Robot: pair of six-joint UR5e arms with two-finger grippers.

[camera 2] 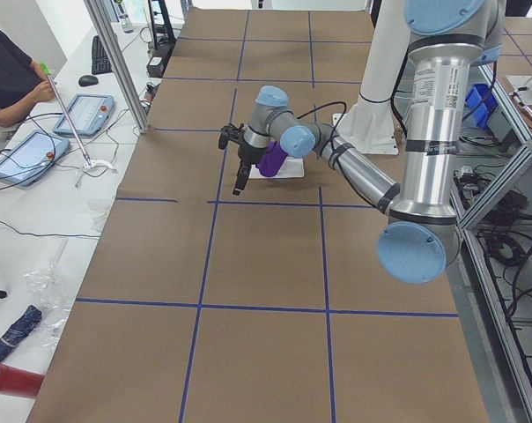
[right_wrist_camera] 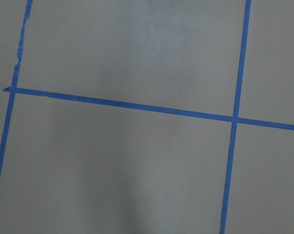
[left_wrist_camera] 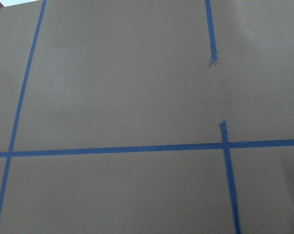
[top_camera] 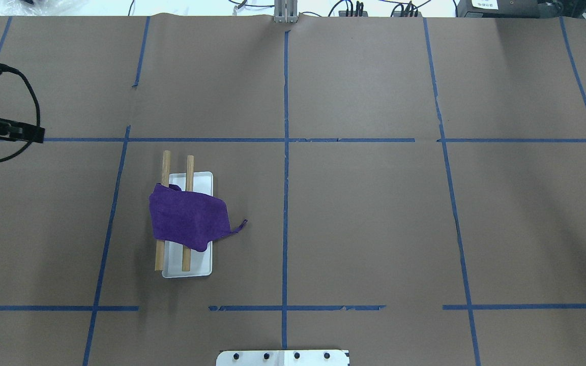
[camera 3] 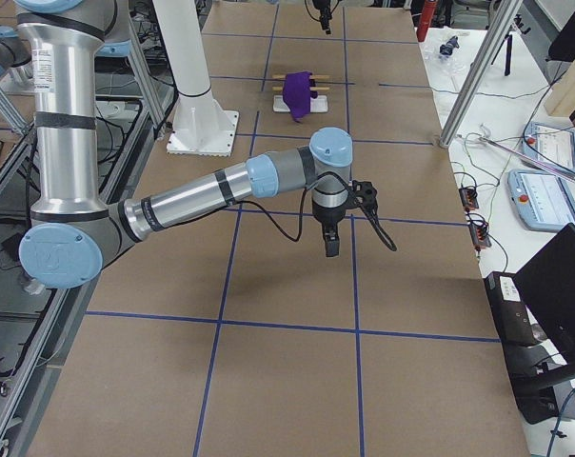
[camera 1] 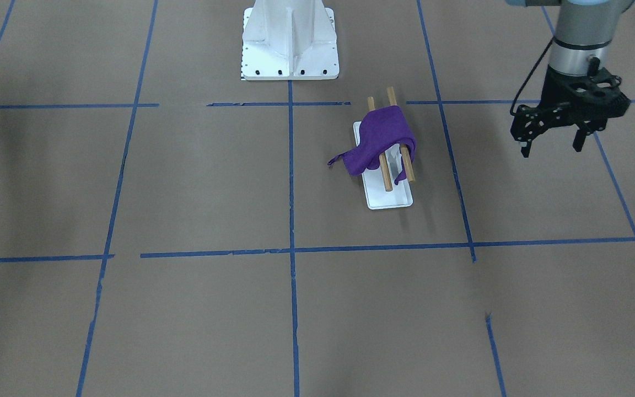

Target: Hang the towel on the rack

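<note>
The purple towel (camera 1: 383, 140) lies draped across both wooden dowels of the rack (camera 1: 389, 197), over their middle and pedestal-side part. One corner with a small loop (camera 1: 333, 161) trails off the side towards the table's middle. In the overhead view the towel (top_camera: 186, 218) covers the dowels (top_camera: 166, 162) above the white base (top_camera: 191, 272). My left gripper (camera 1: 552, 149) is open and empty. It hangs above the table, well apart from the rack on the outer side. My right gripper (camera 3: 330, 243) shows only in the exterior right view, over bare table far from the rack. I cannot tell whether it is open or shut.
The white robot pedestal (camera 1: 290, 44) stands just behind the rack. Blue tape lines cross the brown table cover (top_camera: 374, 213). A metal post (camera 2: 116, 62) stands at the table's far edge, with an operator (camera 2: 11, 70) and tablets beyond it.
</note>
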